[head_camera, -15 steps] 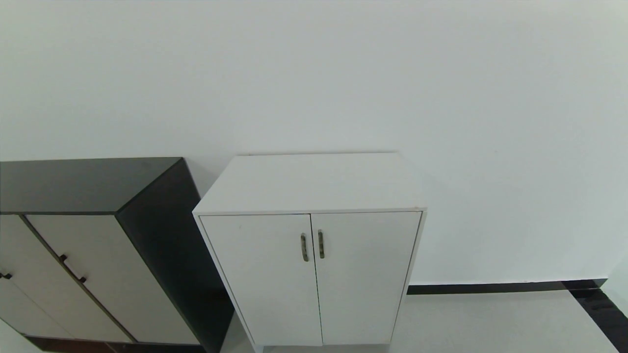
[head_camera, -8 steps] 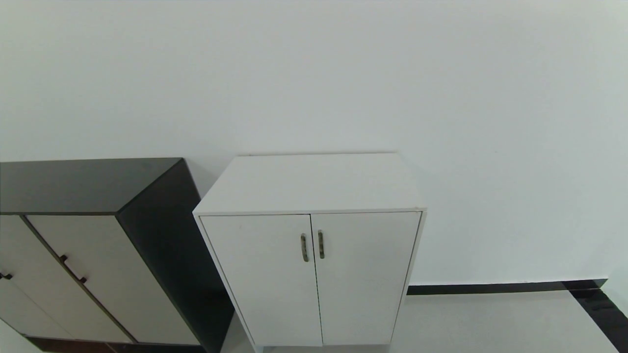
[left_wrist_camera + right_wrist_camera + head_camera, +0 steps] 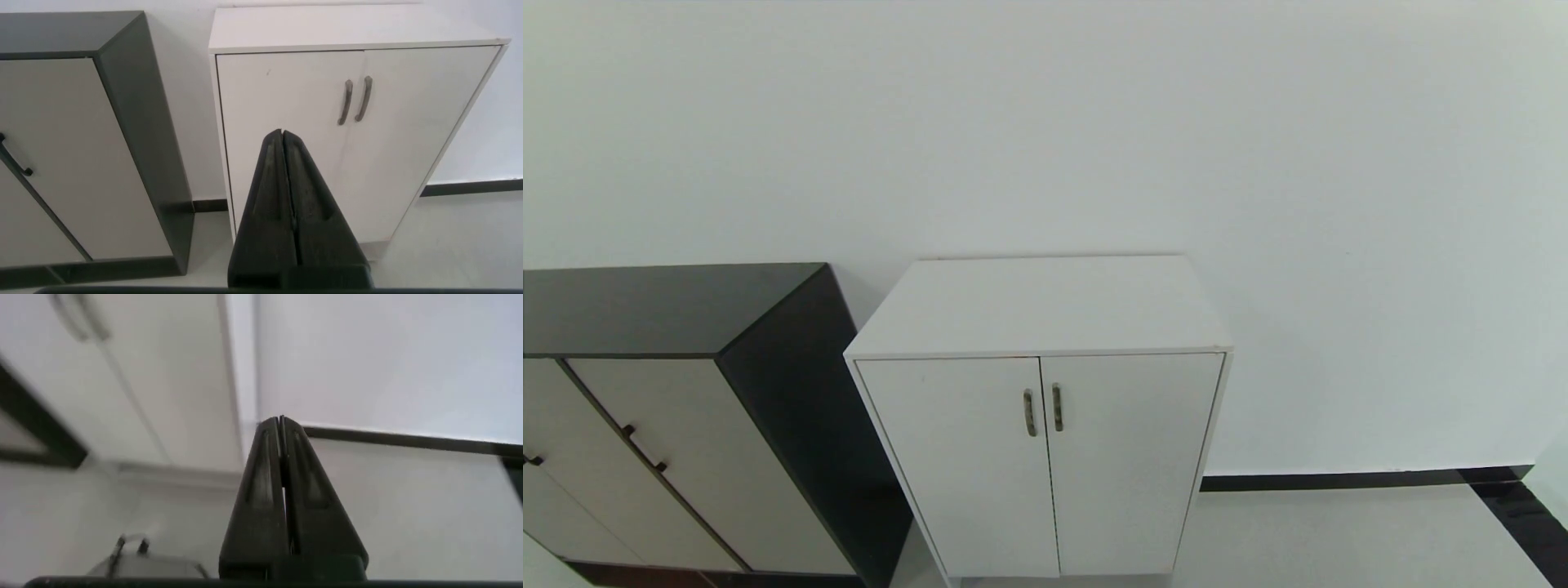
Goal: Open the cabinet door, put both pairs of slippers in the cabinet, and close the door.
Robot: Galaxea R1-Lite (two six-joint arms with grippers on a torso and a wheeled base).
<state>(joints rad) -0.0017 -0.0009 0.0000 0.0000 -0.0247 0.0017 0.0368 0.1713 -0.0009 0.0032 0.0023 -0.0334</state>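
White cabinet (image 3: 1045,457) is seen shut, a black cabinet (image 3: 800,425) just beside it; left gripper (image 3: 282,134) and right gripper (image 3: 280,420) fingers (image 3: 265,196) are pressed together, empty.

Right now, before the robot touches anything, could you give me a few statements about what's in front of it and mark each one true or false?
1. Both doors of the white cabinet are shut. True.
2. The left end effector gapes wide open. False: it is shut tight.
3. The two handles sit side by side where the doors meet. True.
4. The dark cabinet stands on the white cabinet's right. False: it stands on its left.
5. The right end effector grips a slipper. False: it is shut on nothing.
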